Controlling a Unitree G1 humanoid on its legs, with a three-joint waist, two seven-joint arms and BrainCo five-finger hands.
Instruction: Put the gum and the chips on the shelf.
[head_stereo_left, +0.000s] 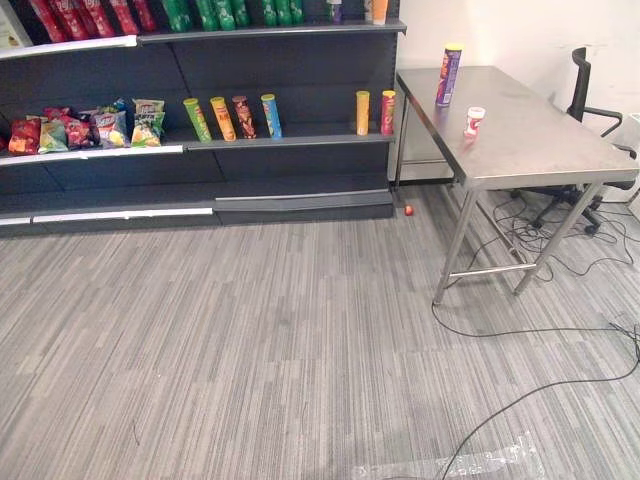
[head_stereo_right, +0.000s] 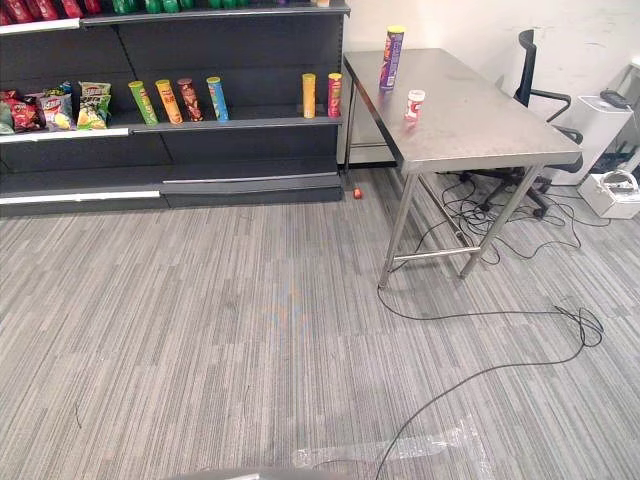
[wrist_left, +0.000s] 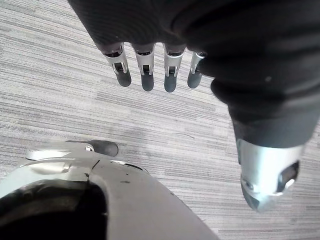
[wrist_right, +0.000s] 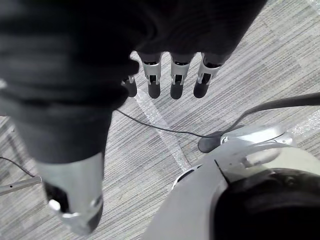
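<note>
A tall purple chips can (head_stereo_left: 448, 75) stands upright at the far end of a steel table (head_stereo_left: 540, 150). A small white-and-red gum tub (head_stereo_left: 474, 121) sits a little nearer on the same top, apart from it. To the table's left, a dark shelf (head_stereo_left: 290, 142) carries a row of upright cans (head_stereo_left: 232, 117) and a cluster of snack bags (head_stereo_left: 90, 128). A black office chair (head_stereo_left: 581, 88) sits behind the table. The robot's left hand (wrist_left: 171, 75) and right hand (wrist_right: 177, 80) hang over grey carpet (head_stereo_left: 250, 340), fingers straight and loose, holding nothing.
</note>
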